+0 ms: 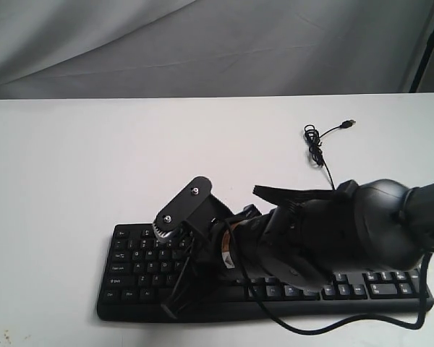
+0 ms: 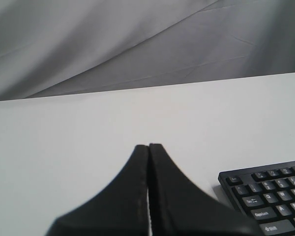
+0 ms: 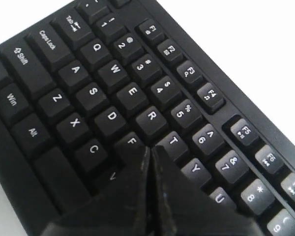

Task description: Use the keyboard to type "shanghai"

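Observation:
The black keyboard (image 1: 130,267) with white legends lies along the near edge of the white table (image 1: 94,166). My right gripper (image 1: 178,290) reaches in from the right and points down at the keyboard's left letter block. In the right wrist view its fingers are shut, with the right gripper (image 3: 151,148) tip just above the keyboard (image 3: 113,73), between the F key (image 3: 132,141) and the T key (image 3: 173,140); the key under the tip is hidden. My left gripper (image 2: 148,146) is shut and empty over bare table, left of the keyboard's corner (image 2: 265,196); it does not show in the exterior view.
The keyboard's thin black USB cable (image 1: 317,148) coils on the table behind it, its plug (image 1: 351,123) lying loose. The right arm's bulky body (image 1: 333,238) covers the keyboard's middle. A black arm cable (image 1: 311,331) loops past the keyboard's front edge. A grey cloth (image 1: 202,43) hangs behind.

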`<state>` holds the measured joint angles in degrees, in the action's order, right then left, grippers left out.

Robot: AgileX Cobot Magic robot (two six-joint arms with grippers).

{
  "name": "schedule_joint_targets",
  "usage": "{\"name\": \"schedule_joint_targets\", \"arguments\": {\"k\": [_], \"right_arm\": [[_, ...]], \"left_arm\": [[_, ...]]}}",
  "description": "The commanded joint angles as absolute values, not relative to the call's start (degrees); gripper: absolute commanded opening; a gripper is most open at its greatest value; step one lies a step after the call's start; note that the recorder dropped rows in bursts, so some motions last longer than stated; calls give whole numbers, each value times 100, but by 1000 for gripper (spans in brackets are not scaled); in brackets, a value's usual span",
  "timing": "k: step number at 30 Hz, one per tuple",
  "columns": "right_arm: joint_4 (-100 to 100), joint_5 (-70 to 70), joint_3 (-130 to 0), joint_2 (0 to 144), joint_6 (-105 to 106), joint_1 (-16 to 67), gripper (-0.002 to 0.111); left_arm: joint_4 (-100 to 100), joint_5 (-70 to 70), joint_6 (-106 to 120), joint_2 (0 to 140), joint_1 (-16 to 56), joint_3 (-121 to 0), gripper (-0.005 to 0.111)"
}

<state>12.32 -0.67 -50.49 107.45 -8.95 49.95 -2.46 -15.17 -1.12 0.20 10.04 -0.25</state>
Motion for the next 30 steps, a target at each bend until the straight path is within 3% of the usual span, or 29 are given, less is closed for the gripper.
{"name": "schedule_joint_targets", "arguments": {"k": [1, 30], "right_arm": [[1251, 142, -5084, 10774, -879, 5015, 0], [1251, 102, -5084, 10997, -879, 4984, 0]], "left_arm": [[-274, -1484, -128, 0, 1024, 0, 0], [-274, -1484, -128, 0, 1024, 0, 0]]}}
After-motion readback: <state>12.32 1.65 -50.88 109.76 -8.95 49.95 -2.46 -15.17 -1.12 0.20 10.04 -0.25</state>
